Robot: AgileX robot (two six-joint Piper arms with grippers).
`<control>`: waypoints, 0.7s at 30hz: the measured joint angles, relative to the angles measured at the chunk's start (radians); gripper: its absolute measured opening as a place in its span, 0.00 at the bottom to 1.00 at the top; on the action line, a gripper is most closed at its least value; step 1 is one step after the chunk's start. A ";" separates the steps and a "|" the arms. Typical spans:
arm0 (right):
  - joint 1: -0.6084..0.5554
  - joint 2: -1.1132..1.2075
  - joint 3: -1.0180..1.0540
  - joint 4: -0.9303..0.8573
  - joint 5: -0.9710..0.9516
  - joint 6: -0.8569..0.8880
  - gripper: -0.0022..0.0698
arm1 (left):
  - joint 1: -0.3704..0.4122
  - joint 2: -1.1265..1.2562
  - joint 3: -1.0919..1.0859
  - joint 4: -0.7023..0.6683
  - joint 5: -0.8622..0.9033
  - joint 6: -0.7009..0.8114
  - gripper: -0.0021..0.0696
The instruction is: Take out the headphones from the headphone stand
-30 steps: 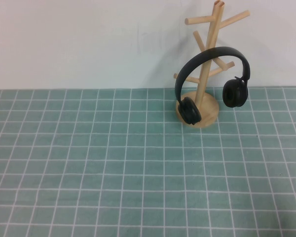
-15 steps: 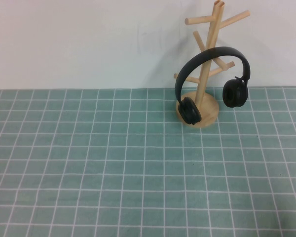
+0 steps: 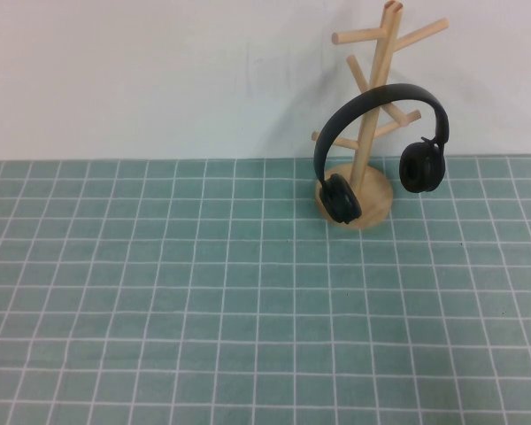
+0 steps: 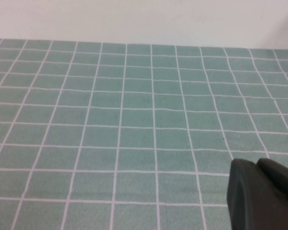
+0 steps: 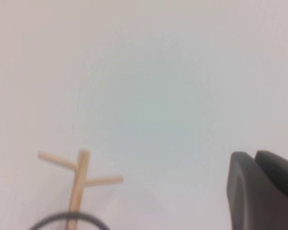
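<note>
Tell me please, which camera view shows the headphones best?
The high view: the headphones show whole, hanging on the headphone stand. The right wrist view catches only the headband arc beside the right gripper. The left wrist view shows none of them, only the left gripper over the tiled table.

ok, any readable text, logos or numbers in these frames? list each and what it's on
None: no view shows any readable text.
headphones: plain black, no logo visible.
headphone stand: bare wood, no marking.
table: green grid cloth, white lines only.
left gripper: plain dark casing, low over the cloth.
right gripper: plain dark casing, raised, facing the wall above the stand.
</note>
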 joint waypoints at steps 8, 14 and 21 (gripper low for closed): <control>0.000 0.000 0.000 -0.003 -0.103 0.008 0.02 | 0.000 0.000 0.000 0.000 0.000 0.000 0.02; 0.000 -0.002 -0.002 0.092 -0.523 0.028 0.02 | 0.000 0.000 0.000 0.000 0.000 0.000 0.02; 0.000 -0.004 -0.288 0.495 -0.402 0.113 0.02 | 0.000 0.000 0.000 0.000 0.000 0.000 0.02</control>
